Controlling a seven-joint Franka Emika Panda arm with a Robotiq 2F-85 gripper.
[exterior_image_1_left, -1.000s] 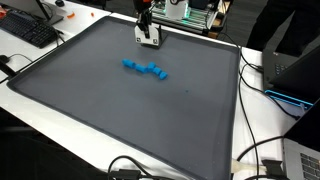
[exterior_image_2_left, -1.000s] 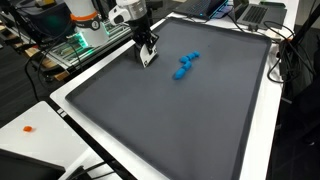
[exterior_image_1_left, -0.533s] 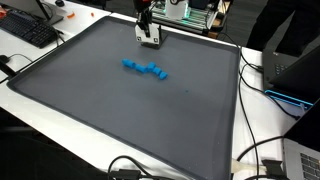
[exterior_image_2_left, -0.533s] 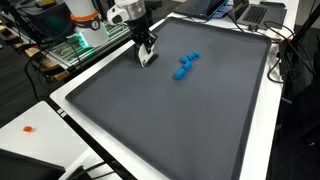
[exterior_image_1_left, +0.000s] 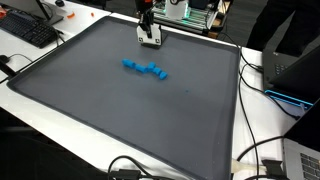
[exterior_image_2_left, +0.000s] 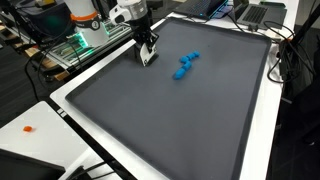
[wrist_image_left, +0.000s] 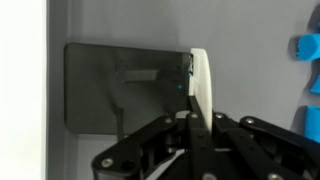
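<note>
My gripper (exterior_image_1_left: 148, 33), top centre of the frame, pinches a thin white piece (wrist_image_left: 200, 82), well above the blue blocks (exterior_image_1_left: 145, 69).

Both exterior views overlook the dark grey rectangular mat (exterior_image_1_left: 120, 110) from different sides; the wrist view faces it closely.

arm (exterior_image_1_left: 145, 8) upright, end effector (exterior_image_1_left: 149, 38) pointing down, closed
in both exterior views the arm drops almost straight down, end effector held low; the wrist view shows its dark fingers (wrist_image_left: 160, 134) drawn together at the tips.
</note>
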